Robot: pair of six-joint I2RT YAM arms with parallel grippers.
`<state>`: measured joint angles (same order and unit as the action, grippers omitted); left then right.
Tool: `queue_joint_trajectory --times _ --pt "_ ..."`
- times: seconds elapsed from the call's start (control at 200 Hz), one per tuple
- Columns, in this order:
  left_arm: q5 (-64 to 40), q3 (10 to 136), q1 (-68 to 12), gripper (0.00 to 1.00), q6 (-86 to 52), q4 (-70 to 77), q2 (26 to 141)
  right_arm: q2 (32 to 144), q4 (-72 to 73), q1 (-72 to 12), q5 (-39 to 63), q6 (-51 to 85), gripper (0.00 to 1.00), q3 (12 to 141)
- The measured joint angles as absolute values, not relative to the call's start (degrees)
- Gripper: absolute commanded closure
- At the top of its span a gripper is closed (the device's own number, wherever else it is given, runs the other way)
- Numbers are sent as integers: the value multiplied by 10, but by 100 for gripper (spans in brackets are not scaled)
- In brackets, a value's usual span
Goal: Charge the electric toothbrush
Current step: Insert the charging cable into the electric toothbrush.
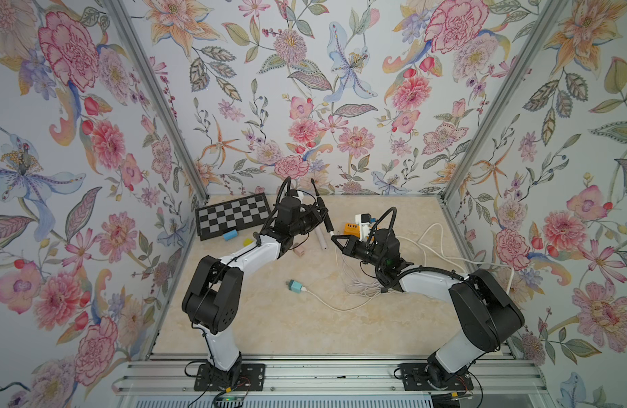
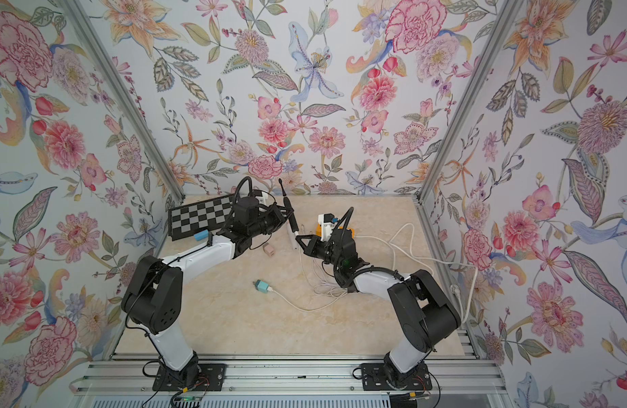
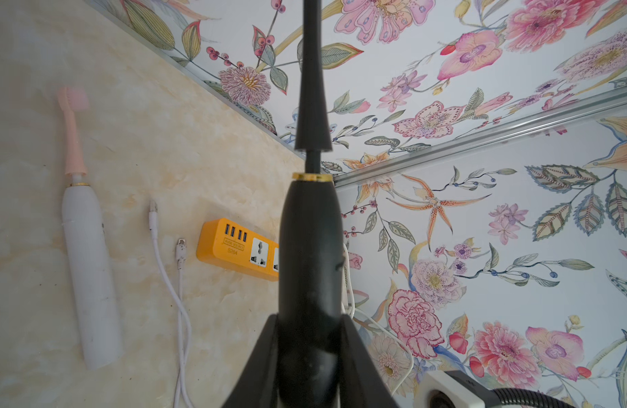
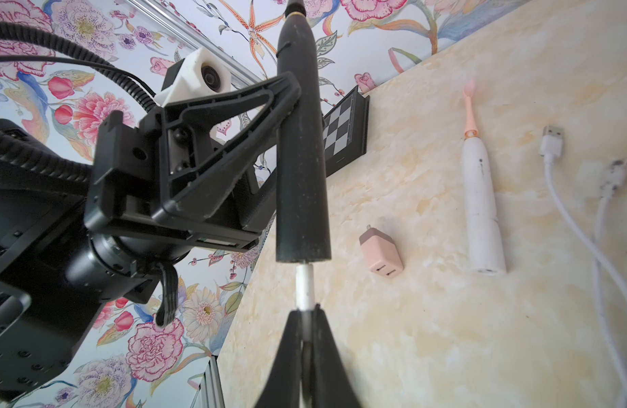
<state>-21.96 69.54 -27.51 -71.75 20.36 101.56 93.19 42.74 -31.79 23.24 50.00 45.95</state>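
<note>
My left pincer [image 1: 319, 213] grips the slim black electric toothbrush [image 4: 301, 197] aloft, 12 o'clock of beige marble table [image 1: 269, 328] centre, base bared so right pincer [image 4: 306, 318], pinching the white cable plug [image 4: 304, 286], meets it from 4 o'clock.

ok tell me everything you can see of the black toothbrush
The black toothbrush looks like matte plastic: thick tapering handle, gold ring, slim black head. The left gripper clamps its handle, holding it off the table, head toward the back wall. A white plug, pinched by the right gripper, meets its flat base.
</note>
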Motion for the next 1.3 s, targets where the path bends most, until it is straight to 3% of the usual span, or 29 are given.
queue_joint_trajectory --times 0.12,0.385,0.966,1.301 --pt "-188 650 -281 100 -747 254 992 930 429 -318 236 500 99 460" --pt "-144 692 -308 100 -688 223 994 924 441 -300 253 500 99 460" --pt "-134 691 -344 100 -630 263 997 886 393 -294 298 500 99 461" --pt "-127 717 -354 100 -534 175 991 872 331 -293 303 497 100 461"
